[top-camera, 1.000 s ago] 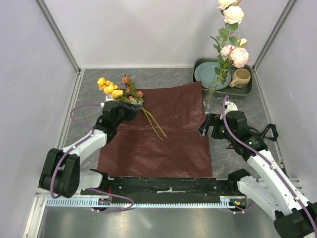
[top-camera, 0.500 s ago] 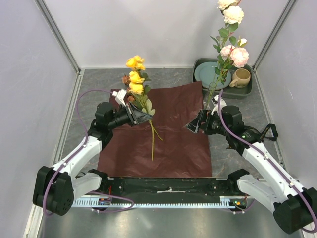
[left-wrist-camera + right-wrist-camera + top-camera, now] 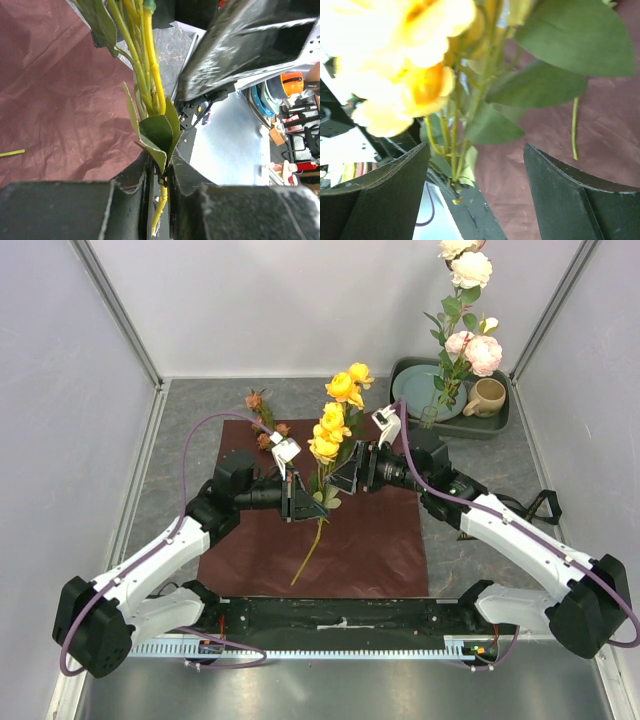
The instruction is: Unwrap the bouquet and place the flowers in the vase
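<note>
My left gripper (image 3: 303, 502) is shut on the stem of the yellow roses (image 3: 336, 418) and holds them upright above the flat maroon wrapping paper (image 3: 370, 535). In the left wrist view the yellow stem (image 3: 151, 65) runs up from between the closed jaws of that gripper (image 3: 162, 176). My right gripper (image 3: 347, 473) stands open just right of the stem. In its own view that gripper (image 3: 477, 186) has the stems (image 3: 454, 146) between its fingers, nearer the left one, under the yellow blooms (image 3: 422, 85). The clear vase (image 3: 428, 418) at the back right holds pink and white roses (image 3: 472, 348). Rust-brown blooms (image 3: 262, 418) lie at the paper's back left.
A dark green tray (image 3: 400, 373) at the back right carries a plate (image 3: 415, 390) and a beige mug (image 3: 485, 397), right behind the vase. White walls close in the table on three sides. The stem (image 3: 574, 127) of the rust-brown blooms lies on the paper.
The left arm has lifted the yellow roses off the paper, turned them upright and carried them right to the middle. The right arm has swung left from the vase to meet them, its jaws slightly narrower.
</note>
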Tool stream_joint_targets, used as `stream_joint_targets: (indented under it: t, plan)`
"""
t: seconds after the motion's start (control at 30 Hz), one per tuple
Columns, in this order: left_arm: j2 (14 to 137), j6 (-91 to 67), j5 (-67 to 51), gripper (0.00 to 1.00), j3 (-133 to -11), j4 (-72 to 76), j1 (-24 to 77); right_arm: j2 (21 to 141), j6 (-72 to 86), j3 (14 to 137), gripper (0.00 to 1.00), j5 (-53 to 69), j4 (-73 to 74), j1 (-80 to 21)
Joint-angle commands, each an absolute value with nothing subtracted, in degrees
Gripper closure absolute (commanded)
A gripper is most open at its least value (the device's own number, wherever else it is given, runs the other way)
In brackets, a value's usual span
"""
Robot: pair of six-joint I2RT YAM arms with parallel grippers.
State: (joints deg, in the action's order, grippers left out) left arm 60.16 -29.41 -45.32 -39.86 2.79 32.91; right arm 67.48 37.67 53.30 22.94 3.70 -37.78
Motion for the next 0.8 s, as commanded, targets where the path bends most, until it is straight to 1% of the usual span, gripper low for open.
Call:
stream_joint_targets:
  t: [0.0, 0.1, 0.2, 0.23, 0.4, 0.57, 0.63, 0.7, 0.73, 0.77]
  plan:
    - [59.06, -24.08, -47.81, 0.92, -42.54, 1.23, 33.13, 68.99, 40.95, 55.28, 0.18, 27.51, -7.02, -38.67]
    - [59.50, -23.73, -47.72, 0.92, -42.80, 0.88, 33.05, 69.87, 41.92, 55.20, 0.22, 27.69, -9.31, -39.37]
    - [59.15, -23.56, -48.25, 0.92, -42.80, 1.05, 33.05, 70.40, 42.02, 55.37, 0.31, 25.58, -9.14, -39.81]
    - [59.15, -23.55, -48.08, 0.92, -42.80, 0.88, 33.13, 70.40, 41.75, 55.89, 0.37, 25.40, -8.71, -39.90]
    - [59.24, -23.38, -48.16, 0.92, -42.72, 0.35, 33.22, 69.00, 40.52, 56.42, 0.44, 21.10, -6.77, -40.25]
    - [59.68, -23.29, -48.43, 0.92, -43.59, 0.35, 33.49, 69.87, 41.48, 56.60, 0.55, 20.22, -7.29, -40.78]
    - [60.03, -22.59, -47.90, 0.91, -44.21, -2.80, 33.66, 70.14, 41.57, 56.60, 0.59, 19.52, -7.29, -41.04]
    - [60.20, -21.80, -46.85, 0.90, -45.52, -4.74, 34.01, 69.79, 41.57, 56.43, 0.65, 18.81, -7.38, -41.22]
    - [60.29, -21.01, -46.67, 0.89, -45.96, -6.31, 34.10, 69.61, 41.66, 56.34, 0.71, 18.63, -7.56, -41.39]
    - [60.55, -20.74, -46.41, 0.87, -46.75, -7.20, 34.10, 69.09, 41.66, 56.34, 0.74, 18.55, -7.73, -41.31]
